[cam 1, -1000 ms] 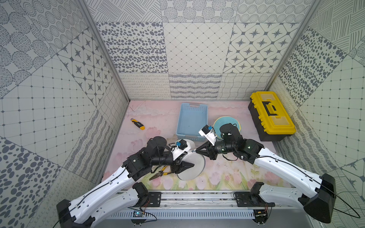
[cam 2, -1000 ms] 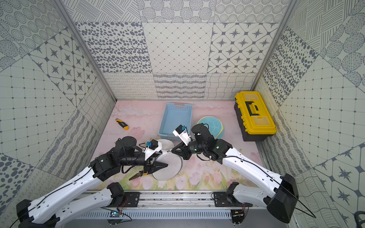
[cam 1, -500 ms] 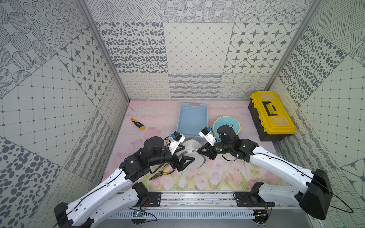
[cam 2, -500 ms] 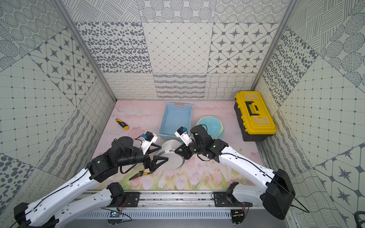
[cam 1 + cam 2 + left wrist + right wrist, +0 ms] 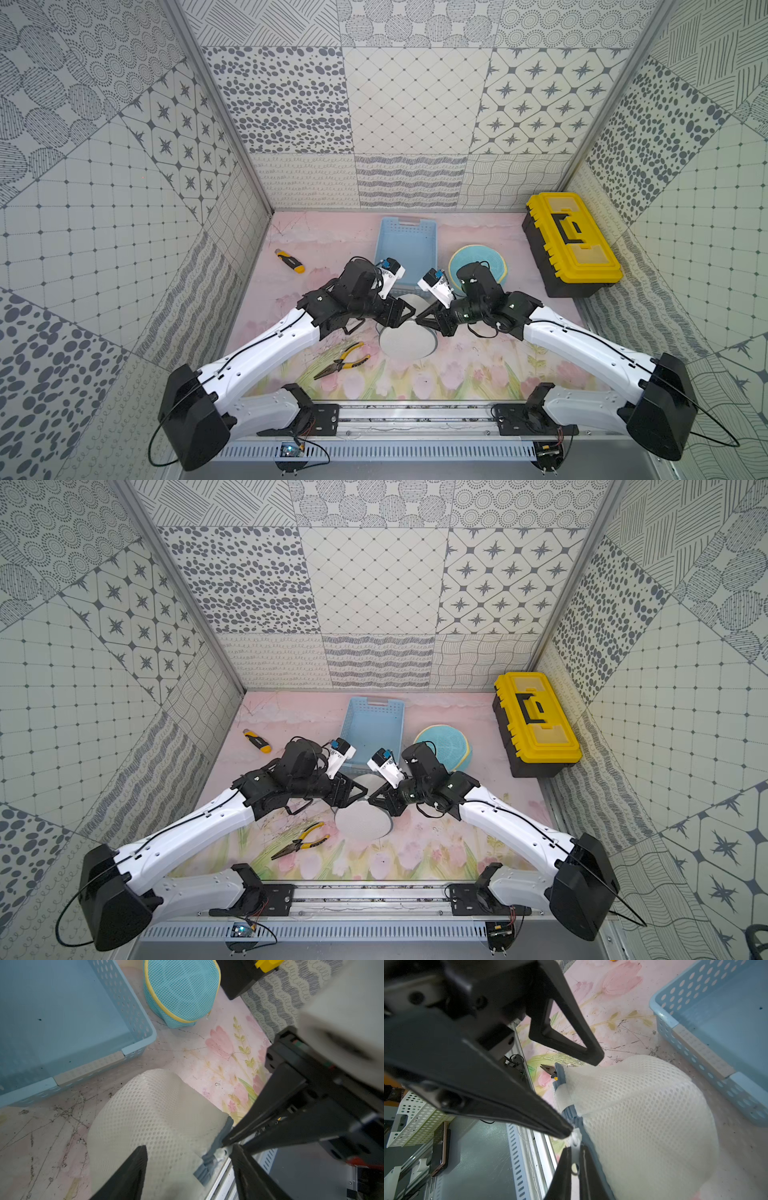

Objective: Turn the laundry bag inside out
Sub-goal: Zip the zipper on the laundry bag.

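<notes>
The laundry bag is a round white mesh pouch with a grey-blue zipper, held up over mid-table between both arms. In the right wrist view my right gripper is shut on the metal zipper pull at the bag's edge. My left gripper is open, its fingers astride the bag near the zipper; one fingertip nearly touches the right gripper's tip. In both top views the left gripper and the right gripper meet tip to tip over the bag's zipper.
A blue basket stands just behind the bag, a teal mesh pouch with yellow trim to its right. A yellow toolbox is at the back right. Pliers lie front left of the bag, a utility knife at the back left.
My left gripper has moved from the bag's front-left side back to its zipper, up to the right gripper's tip, its jaws widening then narrowing. The right gripper kept hold of the zipper pull.
</notes>
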`<control>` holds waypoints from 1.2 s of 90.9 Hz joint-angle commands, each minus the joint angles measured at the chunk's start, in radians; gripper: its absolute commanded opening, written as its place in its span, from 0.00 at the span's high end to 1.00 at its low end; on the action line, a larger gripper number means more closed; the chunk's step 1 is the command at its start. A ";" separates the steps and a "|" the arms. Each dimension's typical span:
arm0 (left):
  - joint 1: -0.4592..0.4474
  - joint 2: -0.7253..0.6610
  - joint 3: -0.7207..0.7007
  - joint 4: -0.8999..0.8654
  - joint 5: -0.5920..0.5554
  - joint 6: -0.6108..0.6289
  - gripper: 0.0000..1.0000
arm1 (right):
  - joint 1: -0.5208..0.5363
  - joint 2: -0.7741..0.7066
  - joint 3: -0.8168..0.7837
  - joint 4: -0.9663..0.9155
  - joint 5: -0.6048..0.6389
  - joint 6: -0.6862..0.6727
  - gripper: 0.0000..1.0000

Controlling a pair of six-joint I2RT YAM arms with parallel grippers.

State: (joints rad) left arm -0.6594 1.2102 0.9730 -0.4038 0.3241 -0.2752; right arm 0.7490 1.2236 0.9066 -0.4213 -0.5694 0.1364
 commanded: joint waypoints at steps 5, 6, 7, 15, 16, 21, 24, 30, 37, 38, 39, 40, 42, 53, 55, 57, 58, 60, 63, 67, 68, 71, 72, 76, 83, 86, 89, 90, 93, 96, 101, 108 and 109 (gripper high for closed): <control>0.029 0.064 0.060 -0.053 0.123 0.069 0.32 | -0.012 0.016 0.007 0.039 -0.020 -0.028 1.00; 0.029 0.063 0.060 -0.062 0.130 0.071 0.32 | -0.014 0.017 0.009 0.038 -0.019 -0.028 1.00; 0.029 0.062 0.059 -0.070 0.134 0.072 0.33 | -0.015 0.018 0.011 0.038 -0.018 -0.028 1.00; 0.024 0.058 0.051 -0.106 0.166 0.082 0.40 | -0.023 0.022 0.017 0.046 -0.024 -0.026 1.00; 0.023 0.058 0.049 -0.110 0.169 0.082 0.41 | -0.024 0.022 0.017 0.048 -0.023 -0.025 1.00; 0.017 0.062 0.046 -0.131 0.174 0.081 0.45 | -0.028 0.025 0.019 0.056 -0.023 -0.020 1.00; 0.012 0.068 0.044 -0.147 0.175 0.081 0.49 | -0.029 0.027 0.022 0.057 -0.022 -0.019 1.00; -0.001 0.074 0.043 -0.183 0.174 0.084 0.57 | -0.031 0.031 0.022 0.057 -0.021 -0.018 1.00; -0.014 0.068 0.028 -0.196 0.161 0.084 0.58 | -0.034 0.031 0.021 0.058 -0.021 -0.016 1.00; -0.015 0.067 0.027 -0.198 0.160 0.085 0.58 | -0.034 0.032 0.020 0.058 -0.021 -0.016 1.00; -0.016 0.066 0.027 -0.198 0.158 0.085 0.58 | -0.035 0.032 0.020 0.059 -0.021 -0.016 1.00; -0.017 0.064 0.025 -0.200 0.156 0.086 0.58 | -0.035 0.033 0.019 0.060 -0.022 -0.016 1.00; -0.019 0.060 0.025 -0.202 0.153 0.087 0.58 | -0.036 0.032 0.020 0.062 -0.024 -0.014 1.00; -0.022 0.055 0.019 -0.191 0.152 0.085 0.58 | -0.037 0.036 0.019 0.073 -0.026 0.000 1.00; -0.024 0.057 0.019 -0.191 0.152 0.083 0.58 | -0.038 0.037 0.020 0.074 -0.026 0.001 1.00; -0.026 0.059 0.022 -0.190 0.152 0.083 0.59 | -0.039 0.039 0.020 0.075 -0.026 0.004 1.00; -0.027 0.060 0.024 -0.191 0.151 0.083 0.59 | -0.039 0.039 0.020 0.075 -0.026 0.004 1.00; -0.028 0.063 0.026 -0.191 0.150 0.082 0.59 | -0.037 0.041 0.021 0.078 -0.028 0.009 1.00; -0.033 0.068 0.027 -0.190 0.147 0.082 0.59 | -0.038 0.043 0.020 0.081 -0.031 0.013 1.00; -0.040 0.074 0.031 -0.190 0.138 0.086 0.60 | -0.036 0.045 0.021 0.083 -0.033 0.019 1.00; -0.042 0.076 0.032 -0.190 0.137 0.087 0.61 | -0.036 0.045 0.020 0.085 -0.033 0.020 1.00; -0.045 0.081 0.035 -0.189 0.133 0.089 0.63 | -0.037 0.046 0.018 0.090 -0.032 0.026 1.00; -0.046 0.082 0.036 -0.189 0.133 0.089 0.64 | -0.037 0.046 0.017 0.091 -0.033 0.028 1.00; -0.048 0.090 0.039 -0.190 0.132 0.091 0.66 | -0.036 0.047 0.017 0.094 -0.033 0.033 1.00; -0.053 0.095 0.042 -0.190 0.131 0.093 0.75 | -0.037 0.046 0.016 0.095 -0.027 0.042 1.00; -0.052 0.094 0.045 -0.191 0.130 0.094 0.79 | -0.037 0.045 0.015 0.095 -0.023 0.047 1.00; -0.053 0.095 0.048 -0.193 0.130 0.095 0.83 | -0.036 0.044 0.016 0.095 -0.017 0.051 1.00; -0.054 0.093 0.049 -0.194 0.129 0.095 0.84 | -0.037 0.044 0.016 0.095 -0.016 0.053 1.00; -0.055 0.093 0.050 -0.198 0.126 0.095 0.90 | -0.037 0.041 0.016 0.095 -0.010 0.058 1.00; -0.057 0.091 0.052 -0.201 0.123 0.097 0.94 | -0.036 0.040 0.015 0.095 -0.004 0.063 1.00; -0.059 0.092 0.055 -0.208 0.119 0.100 1.00 | -0.037 0.039 0.015 0.094 0.012 0.070 1.00; -0.064 0.092 0.059 -0.214 0.115 0.100 1.00 | -0.037 0.039 0.015 0.094 0.035 0.080 1.00; -0.064 0.094 0.059 -0.216 0.115 0.100 1.00 | -0.037 0.039 0.015 0.094 0.040 0.081 1.00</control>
State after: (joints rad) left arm -0.7147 1.3014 1.0142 -0.5690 0.4374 -0.1989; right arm 0.7166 1.2633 0.9070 -0.3817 -0.5732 0.1905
